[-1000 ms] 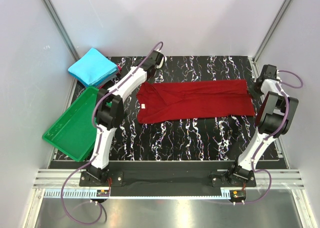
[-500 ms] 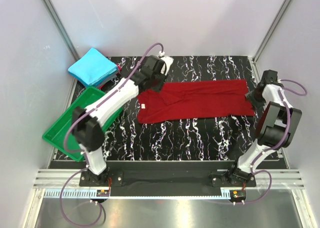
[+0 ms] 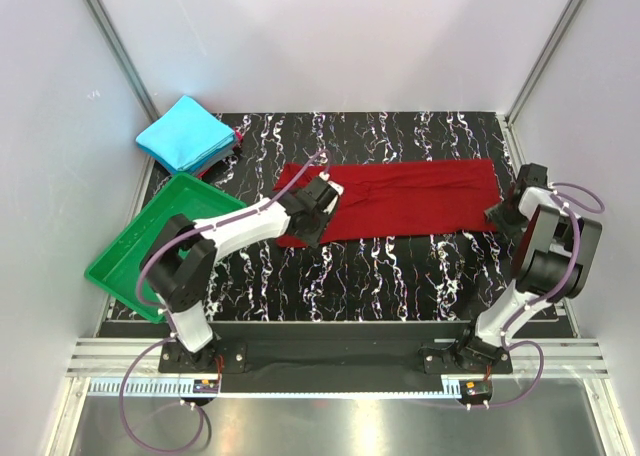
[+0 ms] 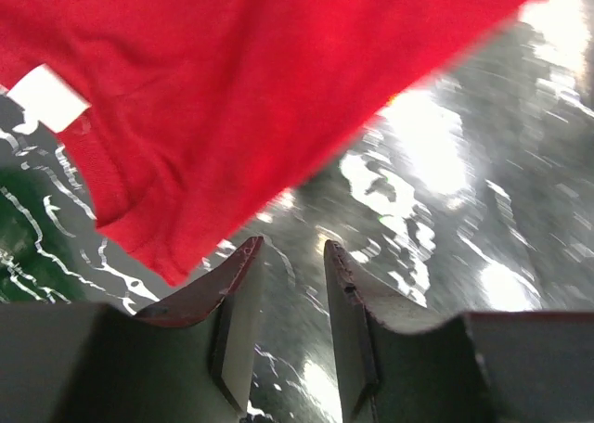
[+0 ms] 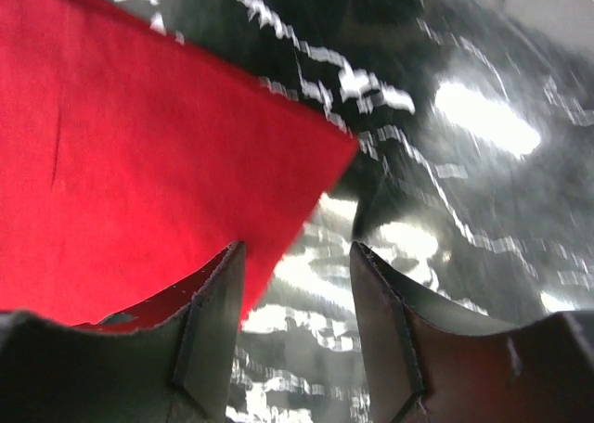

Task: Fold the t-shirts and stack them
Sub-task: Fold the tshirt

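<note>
Top external: dark red t-shirt (image 3: 420,196) spread long across the table (image 3: 380,266), cyan t-shirt (image 3: 185,133) folded far left. Left wrist adds its white label (image 4: 45,96); left gripper (image 4: 292,247) parted, empty, just short of the cloth. Right wrist: right gripper (image 5: 297,247) parted, empty, beside a corner.

Both arms are coming in from the far edge to the near corners of the dark red t-shirt (image 3: 420,196).
The left gripper (image 4: 290,256) is leaving the far-left end of the shirt and swinging toward the near side, and it is now hanging just off the near-left corner with its jaws parted over the table (image 3: 400,276); its arm is stretching out low and reaching rightward across the left half. The right gripper (image 5: 292,256) is sliding along the right edge from the far-right corner toward the near-right one, with its parted jaws straddling the cloth edge there.
</note>
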Robot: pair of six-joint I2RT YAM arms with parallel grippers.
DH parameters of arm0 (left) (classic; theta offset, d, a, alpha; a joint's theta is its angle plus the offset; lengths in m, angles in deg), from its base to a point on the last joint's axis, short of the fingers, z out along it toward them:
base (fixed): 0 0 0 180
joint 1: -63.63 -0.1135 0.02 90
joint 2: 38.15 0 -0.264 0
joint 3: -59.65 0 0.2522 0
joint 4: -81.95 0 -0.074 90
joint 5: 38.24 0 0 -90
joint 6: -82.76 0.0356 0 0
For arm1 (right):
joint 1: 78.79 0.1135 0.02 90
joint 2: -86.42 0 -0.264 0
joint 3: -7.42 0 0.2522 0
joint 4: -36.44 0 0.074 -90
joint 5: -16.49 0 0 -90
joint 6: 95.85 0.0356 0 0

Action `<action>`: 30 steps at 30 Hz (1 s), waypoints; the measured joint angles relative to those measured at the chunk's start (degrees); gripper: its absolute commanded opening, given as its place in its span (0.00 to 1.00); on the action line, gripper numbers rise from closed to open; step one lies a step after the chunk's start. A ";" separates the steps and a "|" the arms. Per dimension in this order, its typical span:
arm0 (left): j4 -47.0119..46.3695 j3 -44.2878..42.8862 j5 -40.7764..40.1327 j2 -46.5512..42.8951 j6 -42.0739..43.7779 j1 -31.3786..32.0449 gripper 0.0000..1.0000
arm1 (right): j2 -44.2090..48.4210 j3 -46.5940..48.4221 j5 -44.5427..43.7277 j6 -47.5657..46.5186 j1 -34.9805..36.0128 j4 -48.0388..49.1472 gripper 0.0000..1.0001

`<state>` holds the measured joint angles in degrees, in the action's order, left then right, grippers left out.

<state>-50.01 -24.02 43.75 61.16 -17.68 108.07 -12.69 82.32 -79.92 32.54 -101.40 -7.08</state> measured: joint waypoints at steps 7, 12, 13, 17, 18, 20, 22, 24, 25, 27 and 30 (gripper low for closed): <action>-1.46 0.28 -7.17 2.51 -2.75 -2.51 0.33 | -5.18 3.80 -0.52 -3.50 -1.20 2.03 0.36; -0.85 0.72 -12.50 5.70 -3.41 -3.41 0.32 | -6.54 5.44 -2.97 -5.73 -1.38 1.42 0.29; -0.61 0.85 -13.38 6.25 -3.56 -3.61 0.32 | -6.58 5.51 -3.41 -6.08 -1.36 1.46 0.29; 0.15 1.05 -15.74 6.84 -4.42 -4.55 0.32 | -6.58 5.49 -5.09 -6.82 -1.29 1.42 0.29; 0.13 1.05 -16.09 6.84 -4.61 -4.87 0.32 | -6.58 5.51 -5.53 -6.95 -1.29 1.40 0.31; 0.15 1.05 -16.33 6.84 -4.90 -5.66 0.32 | -6.58 5.51 -6.45 -7.13 -1.27 1.18 0.36; 0.15 1.05 -16.28 6.80 -5.09 -6.47 0.32 | -6.40 5.51 -6.88 -7.23 -1.27 0.74 0.39; 0.48 1.05 -15.67 6.10 -5.11 -6.84 0.34 | -5.92 5.29 -7.04 -7.48 -1.29 -0.02 0.43; 0.83 1.05 -15.37 5.46 -5.09 -6.93 0.35 | -5.40 4.90 -7.02 -7.65 -1.29 -0.48 0.43; 1.90 1.03 -13.97 2.40 -4.90 -7.06 0.38 | -3.80 3.91 -6.95 -8.22 -1.29 -1.33 0.46; 4.13 0.46 -11.30 -5.35 -4.07 -7.41 0.41 | 1.62 2.36 -5.86 -9.16 -1.25 -3.13 0.47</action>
<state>-45.88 -23.56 32.45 55.81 -21.75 100.66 -11.08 84.68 -85.78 23.39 -102.64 -10.21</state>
